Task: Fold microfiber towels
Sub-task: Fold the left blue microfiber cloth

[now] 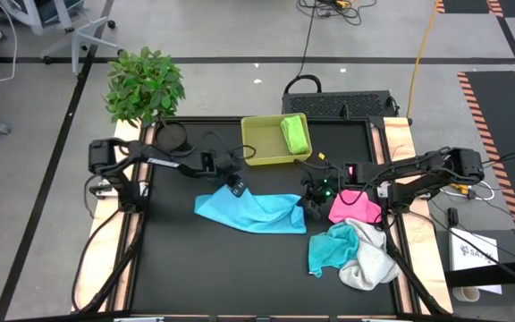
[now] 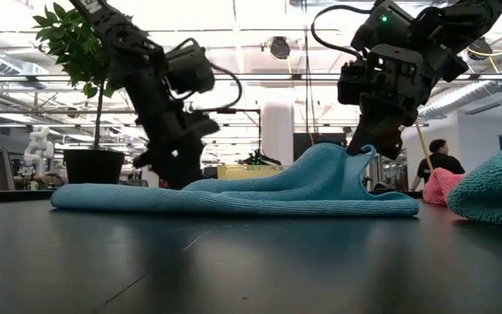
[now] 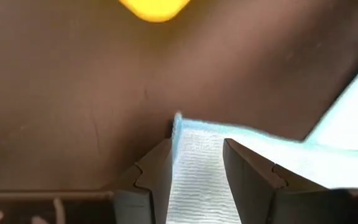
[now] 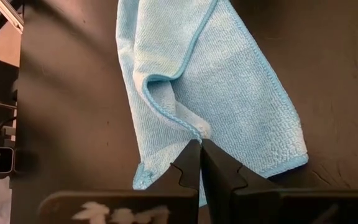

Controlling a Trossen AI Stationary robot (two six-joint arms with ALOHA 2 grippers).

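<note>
Light blue microfiber towel (image 1: 249, 211) lies spread across the middle of the black tabletop (image 1: 177, 268), and we hold it only at its right end. Our left gripper (image 3: 197, 163) sits at the towel's left far edge with its fingers part-way apart astride a strip of the cloth, so that corner lies loose between them, not yet gripped. Our right gripper (image 4: 200, 155) is pinched fully closed on a raised pleat at the towel's right end; the low view shows that end lifted into a peak while the rest lies flat. We judge the two grippers are meant to carry one edge over the other.

Just right of the right gripper lies the pink towel (image 1: 354, 207), and near it, toward the front right, the teal towel (image 1: 331, 248) and the white towel (image 1: 369, 259) sit bunched together, apparently waiting their turn. At the far side, the yellow-green tray (image 1: 259, 143) holds the lime green towel (image 1: 295, 134), which looks already folded. A potted plant (image 1: 143, 84) stands at the far left corner.
</note>
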